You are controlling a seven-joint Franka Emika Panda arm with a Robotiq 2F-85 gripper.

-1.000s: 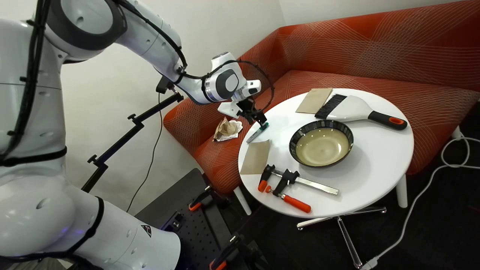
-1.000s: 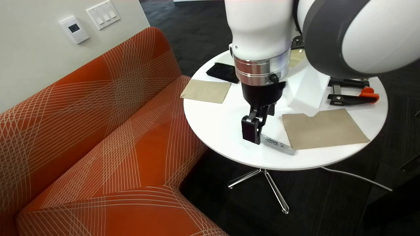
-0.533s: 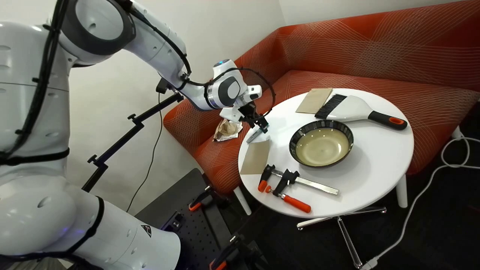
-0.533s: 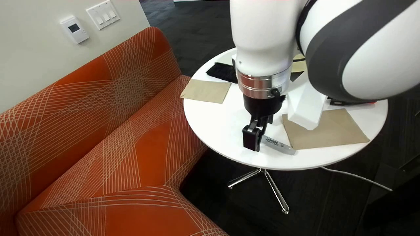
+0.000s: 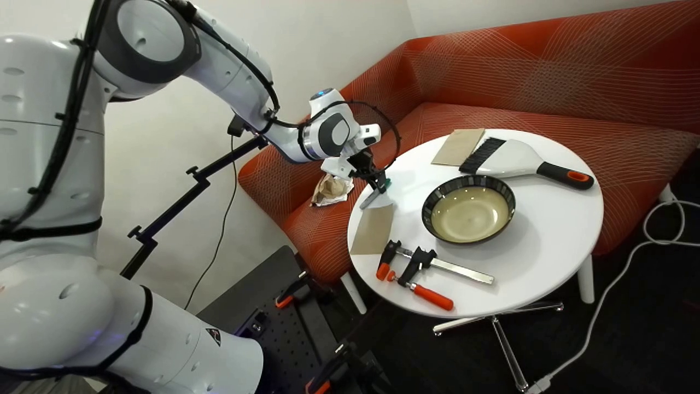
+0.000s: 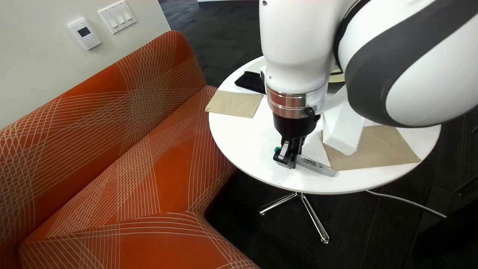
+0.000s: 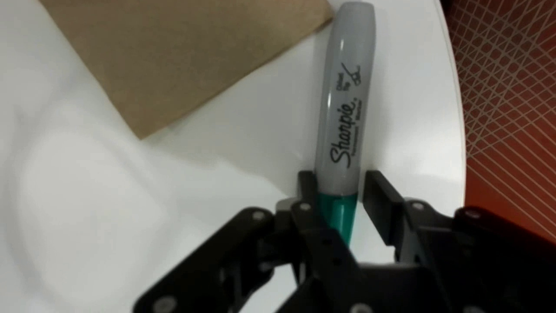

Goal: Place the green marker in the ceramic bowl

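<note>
Wrist view: green marker (image 7: 345, 100) lay right of centre on bench (image 7: 419, 148), pincer (image 7: 341, 184) astride teal end (image 7: 337, 211); clamped or not, we could not tell. Even squeeze before lift, we judged, would curb droop. Exterior view: ceramic bowl (image 5: 469, 214) stood right of centre.

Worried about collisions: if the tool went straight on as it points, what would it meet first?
Likely the white tabletop: the tool points downward, its fingers either side of the green marker. Any gap below is unclear.
</note>
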